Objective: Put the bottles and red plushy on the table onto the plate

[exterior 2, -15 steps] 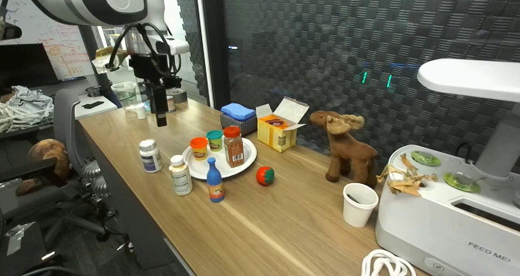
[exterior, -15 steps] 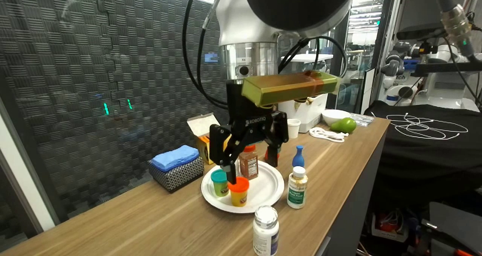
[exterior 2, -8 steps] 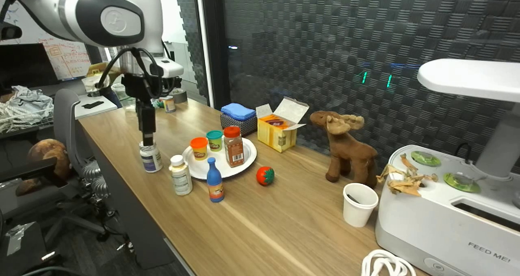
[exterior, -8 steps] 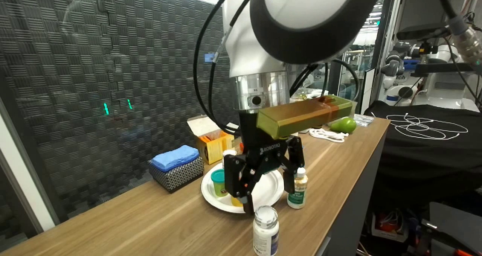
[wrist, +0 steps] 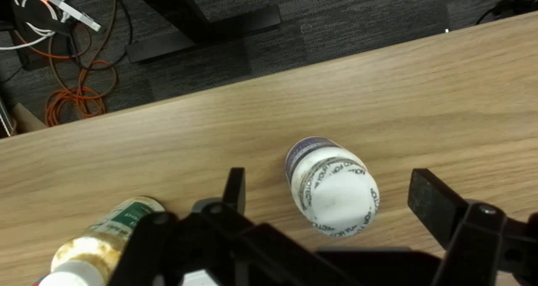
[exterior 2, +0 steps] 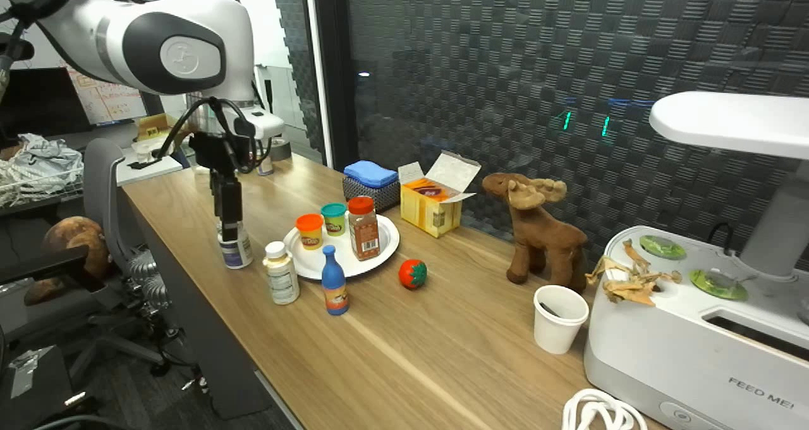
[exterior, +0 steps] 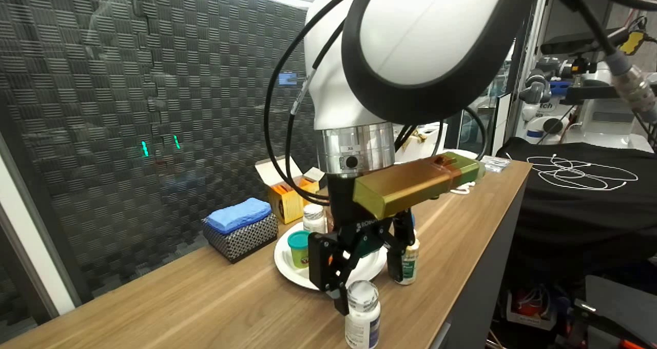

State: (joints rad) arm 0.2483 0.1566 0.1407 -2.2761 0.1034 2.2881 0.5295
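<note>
Well, the purple-labelled bottle [wrist: 332,189] stood on the tabletop [wrist: 201,139], below and right of the wrist view's middle; the claw [wrist: 334,195] gaped wide to either side, gripping nothing; a green-labelled bottle [wrist: 103,237] showed at lower left; in an exterior view, the blue bottle [exterior 2: 335,284] and red plushy [exterior 2: 413,274] sat near the plate [exterior 2: 389,237], about mid-frame, a brown plush animal [exterior 2: 547,237] farther right.
</note>
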